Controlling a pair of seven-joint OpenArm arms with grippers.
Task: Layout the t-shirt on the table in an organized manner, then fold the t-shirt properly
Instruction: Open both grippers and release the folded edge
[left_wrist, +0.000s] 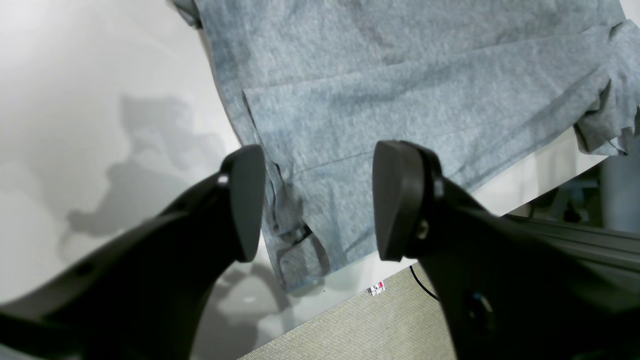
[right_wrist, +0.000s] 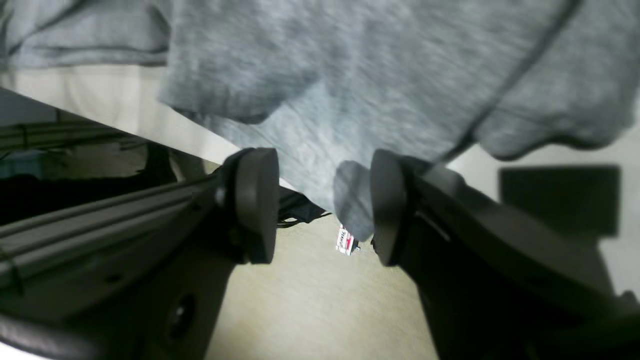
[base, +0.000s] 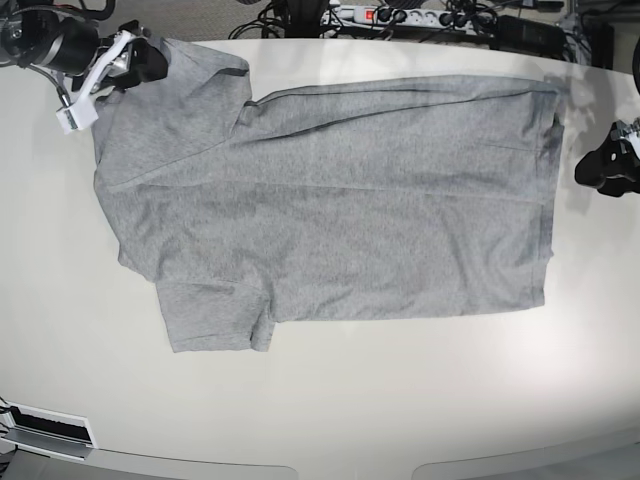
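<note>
The right gripper (base: 140, 62) sits at the far-left sleeve of the t-shirt (base: 340, 200), jaws spread and empty above the cloth. The shirt lies flat across the bench (base: 330, 400). The left gripper (base: 607, 168), spread and empty, hovers just beside the hem.

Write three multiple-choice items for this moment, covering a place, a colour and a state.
1. Where is the left gripper in the base view?
A. beside the t-shirt's hem end
B. over a sleeve
C. off the table

2. What colour is the t-shirt?
A. white
B. heather grey
C. navy

3. How does the t-shirt lie?
A. bunched in a heap
B. spread out, one shoulder folded over
C. folded into a small square

Answers:
1 A, it sits just off the hem edge.
2 B, grey in every view.
3 B, the body is flat, and near the right gripper the shoulder overlaps it.
</note>
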